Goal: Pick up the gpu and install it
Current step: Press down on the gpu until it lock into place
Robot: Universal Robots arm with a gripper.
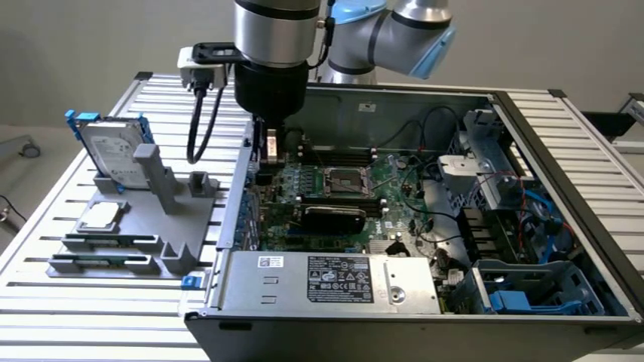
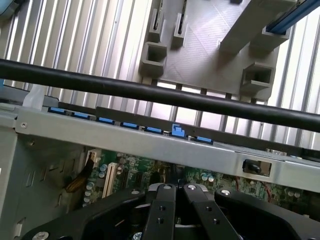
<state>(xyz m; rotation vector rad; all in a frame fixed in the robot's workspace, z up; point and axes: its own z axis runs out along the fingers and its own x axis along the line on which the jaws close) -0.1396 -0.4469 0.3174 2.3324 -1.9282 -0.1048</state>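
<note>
Counter: slatted aluminium counter (image 1: 563, 128) in front of a plain pale wall. We see an open computer case (image 1: 403, 105) lying on it, side panel off.
Holder: grey printed holder (image 1: 153, 173) on the counter, at the exterior view's left of the case. It carries a hard drive (image 1: 113, 151) standing upright in a blue frame and a square CPU chip (image 1: 101, 216) lying flat.
Gpu: the gpu (image 1: 333, 218) sits inside the case on the motherboard (image 1: 397, 192), just beside the CPU socket (image 1: 342, 181), on the side toward the power supply (image 1: 332, 279). Its glossy black face shows to the exterior view. We cannot tell whether it is fully seated.
Arm: the arm (image 1: 271, 30) hangs vertically over the case's edge nearest the holder.
Jaws: closed, with the two black fingers (image 2: 162, 210) pressed together and nothing seen between them. They are low over the motherboard's edge, near the gpu but apart from it.
Wrist view: we note a black cable (image 2: 150, 90) crossing in front, a row of blue tabs (image 2: 130, 125) along the case wall, and the holder beyond.
</note>
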